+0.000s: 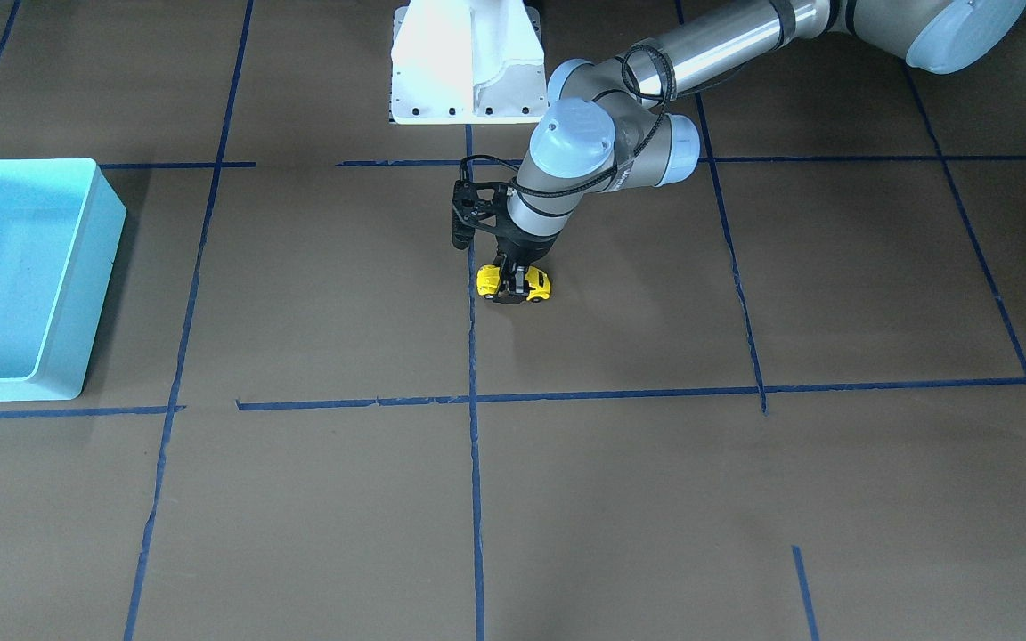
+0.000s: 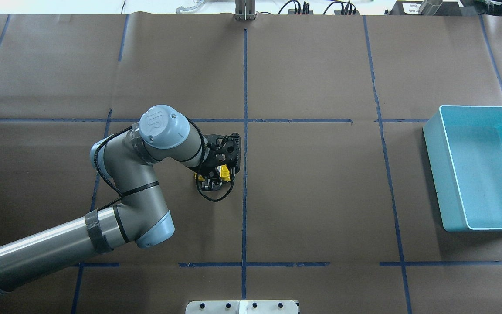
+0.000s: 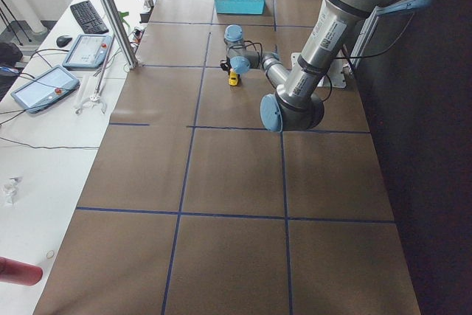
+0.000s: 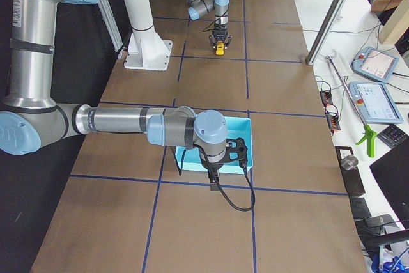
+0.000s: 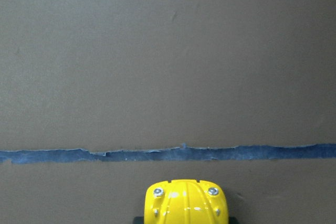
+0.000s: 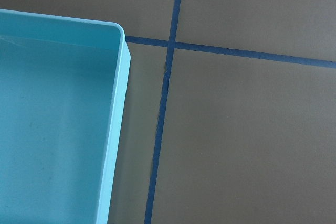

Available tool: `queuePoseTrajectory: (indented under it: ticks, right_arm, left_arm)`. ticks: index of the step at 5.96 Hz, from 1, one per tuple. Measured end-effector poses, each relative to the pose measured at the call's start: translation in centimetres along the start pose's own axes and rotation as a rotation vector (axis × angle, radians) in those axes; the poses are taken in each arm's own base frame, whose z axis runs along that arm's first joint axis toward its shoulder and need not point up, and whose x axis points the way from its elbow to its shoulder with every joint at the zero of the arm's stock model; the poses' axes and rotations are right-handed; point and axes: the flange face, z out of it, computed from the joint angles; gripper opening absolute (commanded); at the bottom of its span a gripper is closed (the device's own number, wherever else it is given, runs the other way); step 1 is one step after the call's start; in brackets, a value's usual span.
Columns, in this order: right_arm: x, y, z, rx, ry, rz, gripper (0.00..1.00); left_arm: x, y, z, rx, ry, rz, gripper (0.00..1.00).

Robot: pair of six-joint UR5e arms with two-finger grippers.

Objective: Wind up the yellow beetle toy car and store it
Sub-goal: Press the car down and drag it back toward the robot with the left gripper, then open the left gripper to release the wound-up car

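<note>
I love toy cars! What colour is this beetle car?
The beetle toy car is bright yellow, best seen in the left wrist view.

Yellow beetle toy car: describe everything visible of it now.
The yellow beetle toy car is tiny, glossy and rounded, with two silver studs on one end. It sits upright on the brown-paper table beside a blue tape line, clear of it. The left gripper straddles its middle, closed on its sides.

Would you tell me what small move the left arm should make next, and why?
Probably drag the yellow beetle toy car backward, away from the blue tape line: the left gripper appears shut on it, and it sits on the table, nose toward that line.
</note>
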Motion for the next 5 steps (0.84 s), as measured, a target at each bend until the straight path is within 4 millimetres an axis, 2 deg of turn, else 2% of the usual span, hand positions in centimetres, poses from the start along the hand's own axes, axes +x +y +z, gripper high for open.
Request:
queuePoseTrajectory:
  ticks: [1, 2, 3, 4, 5]
  right_arm:
    - [0.0, 0.0, 0.0, 0.0, 0.0, 0.0, 1.0]
    - [0.0, 0.0, 0.0, 0.0, 0.0, 0.0, 1.0]
    - [0.0, 0.0, 0.0, 0.0, 0.0, 0.001, 1.0]
    - [0.0, -0.1, 0.0, 0.006, 0.0, -0.005, 1.0]
    - [-0.1, -0.2, -0.1, 0.017, 0.0, -0.016, 1.0]
  left_arm:
    - [-0.2, 2.1, -0.3, 0.025, 0.012, 0.0, 0.0]
    - [-0.7, 5.1, -0.9, 0.05, 0.019, -0.003, 0.01]
    - [-1.2, 8.9, -1.7, 0.07, 0.023, -0.009, 0.22]
    - [-1.0, 12.9, -2.6, 0.087, 0.024, -0.013, 0.99]
    - [-0.7, 16.3, -3.6, 0.102, 0.031, -0.019, 1.0]
